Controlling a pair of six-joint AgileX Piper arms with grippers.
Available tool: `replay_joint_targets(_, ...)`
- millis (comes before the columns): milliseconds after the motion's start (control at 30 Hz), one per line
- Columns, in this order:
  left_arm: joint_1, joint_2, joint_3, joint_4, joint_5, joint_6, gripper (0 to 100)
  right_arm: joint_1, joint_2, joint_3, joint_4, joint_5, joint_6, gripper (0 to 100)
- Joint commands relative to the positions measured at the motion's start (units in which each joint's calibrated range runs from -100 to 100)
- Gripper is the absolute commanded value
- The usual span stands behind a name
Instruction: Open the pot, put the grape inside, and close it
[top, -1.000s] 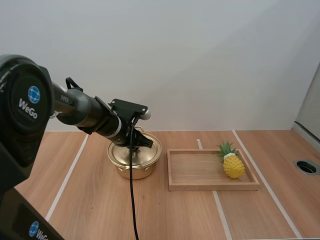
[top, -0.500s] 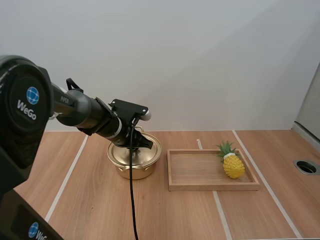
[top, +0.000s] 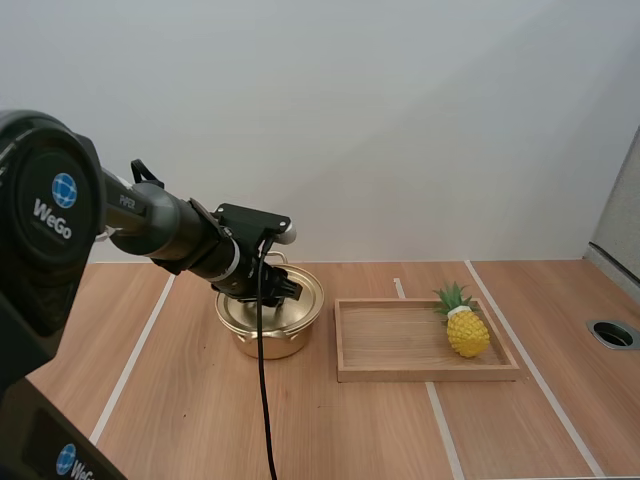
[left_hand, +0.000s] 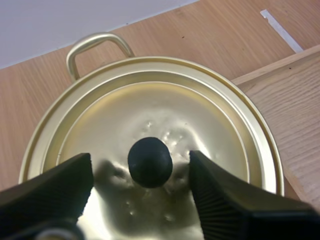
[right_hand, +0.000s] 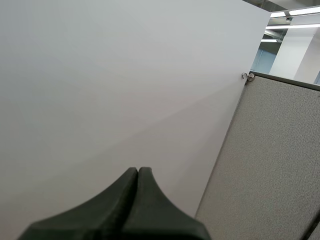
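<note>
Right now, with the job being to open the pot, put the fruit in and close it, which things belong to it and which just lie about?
Belong: pot; lid with black knob; left hand, open either side of the knob; pineapple, probably, as the fruit in view.
Lying about: wooden tray, holding the pineapple; right hand, shut on nothing.

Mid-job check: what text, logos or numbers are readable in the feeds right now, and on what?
"WeGo": on the left arm's round housing.
"PiPER": small, on the left arm's link.
"WeG", cut off by the frame edge: on the black base.
Nothing is printed on the pot, wooden tray or pineapple.
</note>
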Motion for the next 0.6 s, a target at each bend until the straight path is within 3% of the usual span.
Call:
replay_joint_targets(0, -0.15, 0.1, 0.2, 1.1, 2.8, -0.3, 100, -0.2, -0.8, -0.3, -0.5, 0.0, -0.4, 0)
replay_joint_targets(567, -0.15, -7.0, -4.2, 0.3, -2.2, -0.3, 100, -0.2, -0.8, -0.3, -0.5, 0.0, -0.4, 0)
